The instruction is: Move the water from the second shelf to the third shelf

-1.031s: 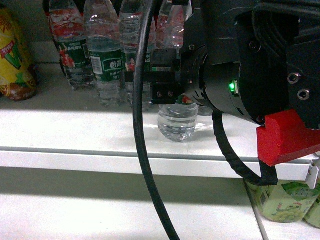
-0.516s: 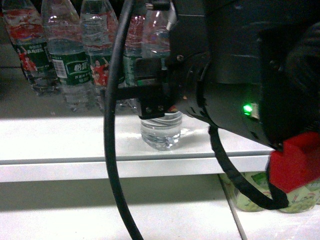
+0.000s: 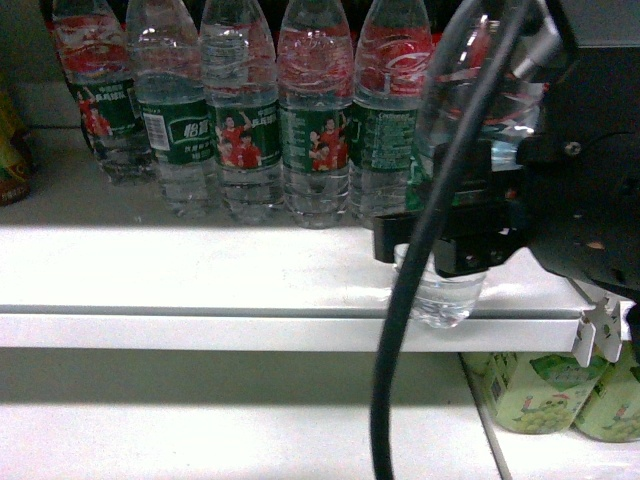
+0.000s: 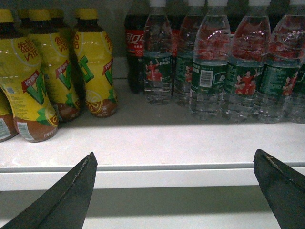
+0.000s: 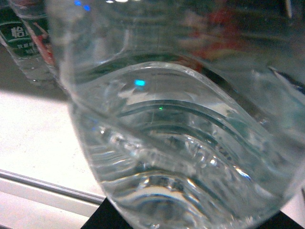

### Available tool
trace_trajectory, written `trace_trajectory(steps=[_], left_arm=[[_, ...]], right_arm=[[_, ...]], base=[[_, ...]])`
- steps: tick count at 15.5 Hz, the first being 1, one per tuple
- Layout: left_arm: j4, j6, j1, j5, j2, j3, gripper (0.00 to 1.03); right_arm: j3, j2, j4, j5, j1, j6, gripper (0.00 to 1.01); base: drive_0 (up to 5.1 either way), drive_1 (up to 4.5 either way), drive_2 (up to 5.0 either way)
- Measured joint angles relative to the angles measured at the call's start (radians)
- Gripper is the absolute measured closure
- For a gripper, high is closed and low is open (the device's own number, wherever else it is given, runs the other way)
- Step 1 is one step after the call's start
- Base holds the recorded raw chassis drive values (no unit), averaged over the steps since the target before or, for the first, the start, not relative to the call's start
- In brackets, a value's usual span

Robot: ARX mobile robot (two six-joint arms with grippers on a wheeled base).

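Observation:
My right gripper (image 3: 446, 246) is shut on the water (image 3: 440, 296), a clear ribbed bottle. Its base hangs at the front lip of the white shelf (image 3: 200, 328), on the right side of the head view. In the right wrist view the water (image 5: 181, 143) fills nearly the whole frame, with dark fingers of the right gripper (image 5: 190, 220) showing under it. My left gripper (image 4: 174, 191) stands open in front of the shelf edge (image 4: 143, 177), nothing between its fingertips (image 4: 78, 188).
A row of water bottles (image 3: 245, 130) with green labels stands at the back of the shelf. Yellow drink bottles (image 4: 33, 81) and a cola bottle (image 4: 134, 47) stand to the left. Green drink bottles (image 3: 530, 392) sit on the shelf below at the right. A black cable (image 3: 400, 330) hangs in front.
The held bottle has come from further in on the shelf to its front lip, and sits further right in the head view. The row of bottles now shows more fully.

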Motion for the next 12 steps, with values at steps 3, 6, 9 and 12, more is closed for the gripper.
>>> trace_trajectory(steps=[3,6,9,12], left_arm=[[0.000,0.000,0.000,0.000,0.000,0.000,0.05],[0.000,0.000,0.000,0.000,0.000,0.000,0.05],[0.000,0.000,0.000,0.000,0.000,0.000,0.05],[0.000,0.000,0.000,0.000,0.000,0.000,0.05]], right_arm=[[-0.108,-0.115,-0.002,-0.039,-0.083,-0.008,0.64],[-0.185,-0.236,-0.045,-0.078,-0.150,-0.031,0.64],[-0.260,-0.383,-0.109,-0.137,-0.232,-0.064,0.64],[-0.306,-0.548,-0.215,-0.199,-0.356,-0.071,0.64]], base=[[0.0,0.00,0.0],[0.0,0.00,0.0],[0.0,0.00,0.0],[0.0,0.00,0.0]])
